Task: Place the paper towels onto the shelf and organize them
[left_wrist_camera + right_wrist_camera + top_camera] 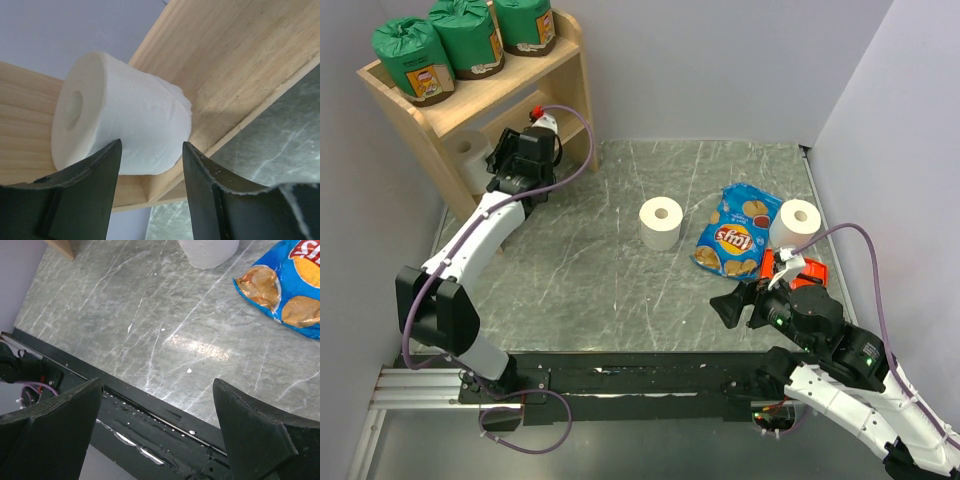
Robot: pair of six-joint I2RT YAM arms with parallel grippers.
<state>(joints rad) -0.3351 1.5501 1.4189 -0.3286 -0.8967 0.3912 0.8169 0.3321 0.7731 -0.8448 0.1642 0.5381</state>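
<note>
My left end effector (151, 145) stands partly open at the lower tier of the shelf (240, 60), a white roll (125, 125) just past its fingertips; I cannot tell whether they touch it. My right end effector (157, 382) gapes wide and empty over the desk (150, 315). Three green rolls (465, 40) sit on the top tier. A second white roll (660, 222) and a third white roll (795, 222) stand on the desk, flanking a blue chip bag (735, 232).

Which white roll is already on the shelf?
The white roll on the lower level of the shelf, right in front of the left gripper. The other two white rolls stand on the table.
</note>
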